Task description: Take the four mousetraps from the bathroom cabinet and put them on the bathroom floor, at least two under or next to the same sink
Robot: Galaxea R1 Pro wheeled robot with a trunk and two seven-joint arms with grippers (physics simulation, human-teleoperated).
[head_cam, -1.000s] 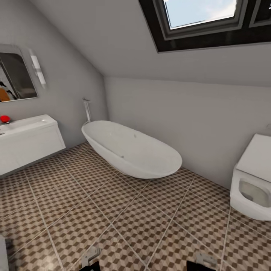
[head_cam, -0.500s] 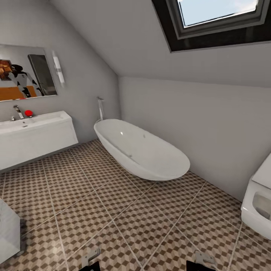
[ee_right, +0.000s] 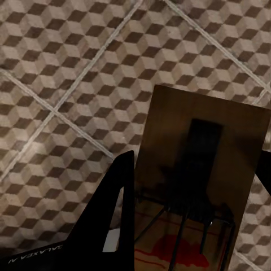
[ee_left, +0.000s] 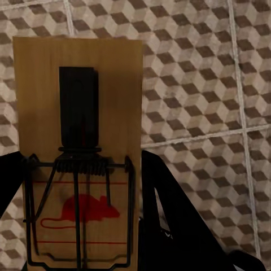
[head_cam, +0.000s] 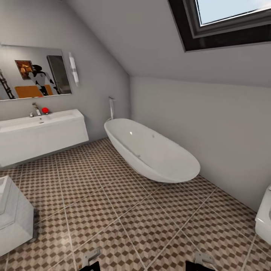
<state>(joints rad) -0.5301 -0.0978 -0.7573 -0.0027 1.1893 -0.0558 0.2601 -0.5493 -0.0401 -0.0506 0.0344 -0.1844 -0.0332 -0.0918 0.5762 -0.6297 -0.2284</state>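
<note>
**A mousetrap in each gripper, over the bathroom floor**

I stood in the bathroom with the cube-patterned bathroom floor (head_cam: 124,210) spread out ahead of me. My left gripper (ee_left: 79,226) was clenched on a mousetrap (ee_left: 79,141): the wooden board stood between my dark fingers (ee_left: 169,214), its wire spring and the red mouse print near my grip, its black bar pointing away from me over the tiles. My right gripper (ee_right: 192,226) grasped a second mousetrap (ee_right: 200,186) the same way, one dark finger (ee_right: 113,209) pressed along its edge and the red mark just showing close to my hold. Both traps hung above the floor, not touching it.

In the head view, the tips of the two grippers peeked in at the near edge. A white wall-hung sink (head_cam: 41,135) sat far left, with a faucet (head_cam: 36,109) and a small red thing (head_cam: 45,110) on its top, and a mirror (head_cam: 34,73) above it. A white bathtub (head_cam: 150,150) lay along the far wall under the skylight (head_cam: 229,19). A white toilet (head_cam: 265,218) showed at the right edge, and a white box-like unit (head_cam: 13,214) stood near left.
</note>
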